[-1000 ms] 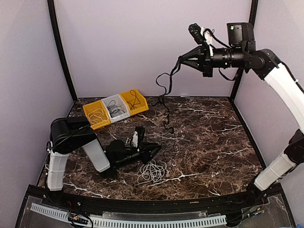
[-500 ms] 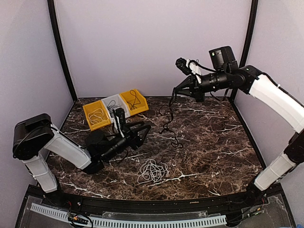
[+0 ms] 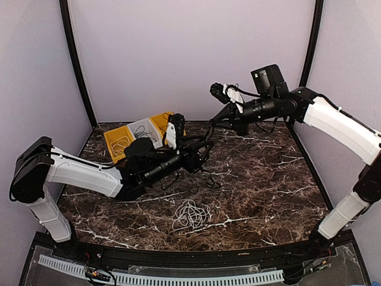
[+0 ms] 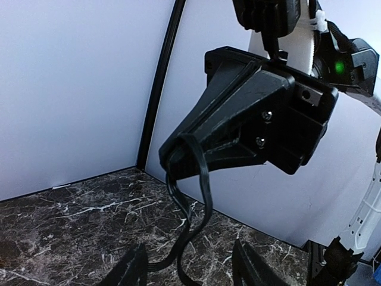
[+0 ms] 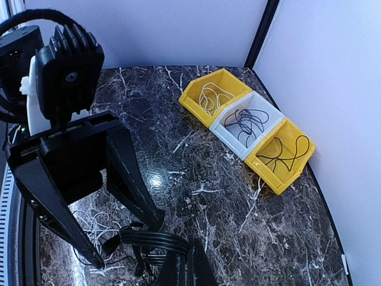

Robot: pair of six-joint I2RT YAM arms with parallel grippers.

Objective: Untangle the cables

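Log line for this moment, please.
right gripper: shut on black cable | left gripper: open, straddling its hanging strands | white cable: piled on table

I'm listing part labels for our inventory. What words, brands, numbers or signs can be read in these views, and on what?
None: no view shows any readable text.
The bins, the black cable, the white cable and the table show no print.
The only mark is a green light on the right arm, which is not a word or sign.
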